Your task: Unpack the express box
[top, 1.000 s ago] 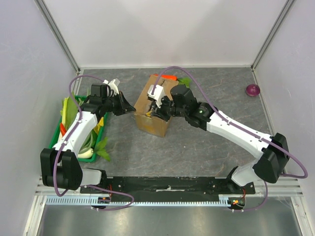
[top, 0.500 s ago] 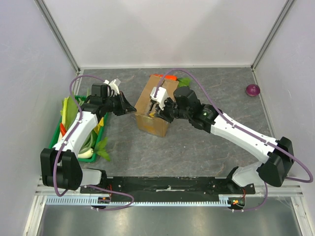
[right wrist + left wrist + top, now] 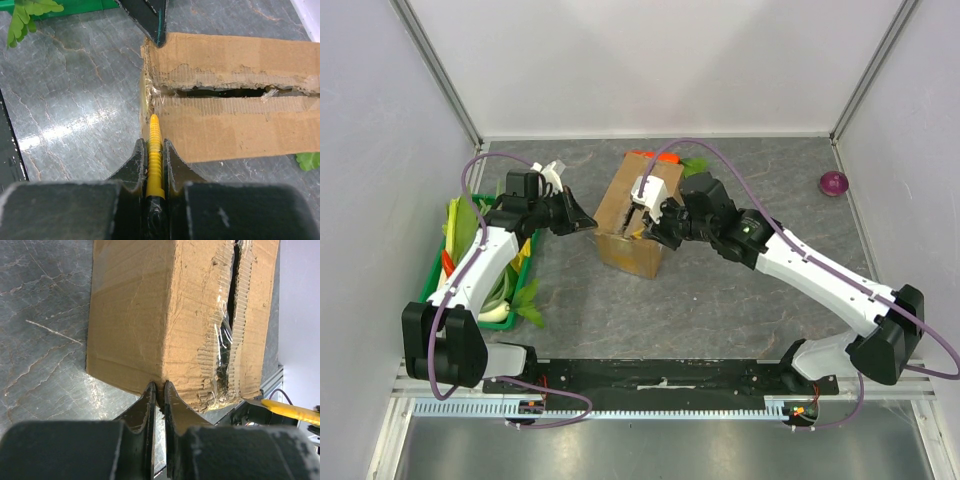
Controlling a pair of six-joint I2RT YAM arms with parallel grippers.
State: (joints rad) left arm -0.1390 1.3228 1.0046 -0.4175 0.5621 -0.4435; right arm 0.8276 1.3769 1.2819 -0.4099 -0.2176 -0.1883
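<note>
The express box (image 3: 620, 215) stands mid-table, brown cardboard with its top seam split and ragged. In the right wrist view the box (image 3: 235, 130) shows a dark slit along the seam. My right gripper (image 3: 644, 225) is over the box's near end, shut on a yellow ribbed tool (image 3: 154, 150) whose tip touches the box's corner by the seam's end. My left gripper (image 3: 588, 222) is shut, its tips against the box's left side. In the left wrist view its tips (image 3: 159, 387) touch the box's (image 3: 135, 315) lower edge, and the yellow tool (image 3: 290, 410) shows beyond.
A green tray (image 3: 432, 280) of vegetables stands at the left edge, under the left arm. A purple onion (image 3: 833, 183) lies at the far right. An orange carrot (image 3: 665, 157) and a green leaf lie just behind the box. Walls close the back and sides.
My right arm has swung its forearm and elbow out to the right while its gripper stayed at the box with the tool. The left arm has not moved.
</note>
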